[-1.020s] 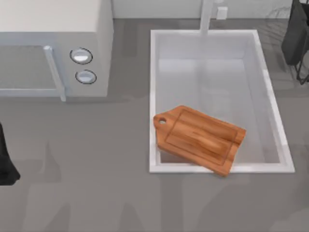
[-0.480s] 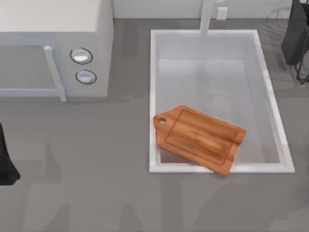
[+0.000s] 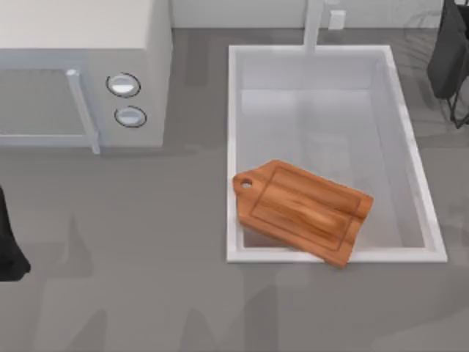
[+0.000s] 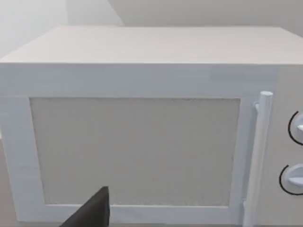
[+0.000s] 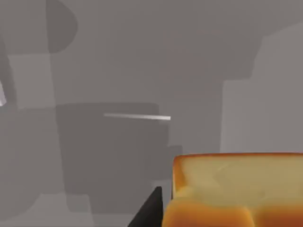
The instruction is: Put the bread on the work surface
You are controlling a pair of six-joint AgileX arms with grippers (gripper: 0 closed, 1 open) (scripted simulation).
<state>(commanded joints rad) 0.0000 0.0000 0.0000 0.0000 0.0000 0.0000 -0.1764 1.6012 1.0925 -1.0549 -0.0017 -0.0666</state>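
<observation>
The top view looked down on a grey counter; a white microwave point(image 3: 80, 73) stood at its upper left, and a white sink point(image 3: 414, 158) took up the middle and right. The work surface point(image 3: 302, 211), a reddish-brown board with a holed tab, lay tilted across the sink's near left corner, its lower edge overhanging the rim; nothing rested on it.

Compared with the views from a second and half a second earlier, almost nothing had changed; the board sat in the same spot, and only the shadows on the counter had shifted slightly. The left arm point(image 3: 9, 242) stayed parked at the left edge; its wrist view faced the microwave's closed door point(image 4: 135, 151) and handle point(image 4: 258, 156), with one dark finger point(image 4: 94, 213) at the frame's edge; whether that gripper stood wide or narrow could not be told.

In the right wrist view the bread point(image 5: 236, 189), glossy golden-brown on one face and pale yellow on another, sat close against the camera beside a dark finger point(image 5: 149, 210); the right gripper appeared to be holding it, though the grip itself was cut off from sight, so its state could not be told.

Judging from this, the carry had barely begun; the bread was well apart from the board, and the whole trip across the sink remained.
</observation>
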